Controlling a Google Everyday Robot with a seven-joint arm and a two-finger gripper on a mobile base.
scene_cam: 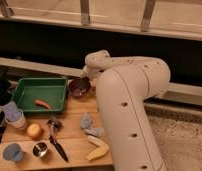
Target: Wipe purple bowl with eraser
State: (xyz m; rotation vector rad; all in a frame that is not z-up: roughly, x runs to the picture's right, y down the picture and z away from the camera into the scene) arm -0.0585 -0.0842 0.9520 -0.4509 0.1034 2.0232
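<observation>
1. Dark purple round bowl (79, 88) sits at the 12 o'clock edge of the wooden bench (74, 131), w/ a green plastic tray (26, 92) just beside it at its 9 o'clock.
2. Gripper (87, 77) is at the bowl's 1 o'clock rim, mostly hidden by the white arm (124, 100). Open or closed: can't tell. Eraser not made out, poss. in the grip.
3. To wipe well: stay inside the bowl, press lightly, use small circular strokes; a hard push prob. slides the bowl.
4. Room: tray wall blocks 9 o'clock and the bench edge is close at 12. There's open bench at 6 o'clock, down to a crumpled blue-grey cloth (86, 120).
</observation>
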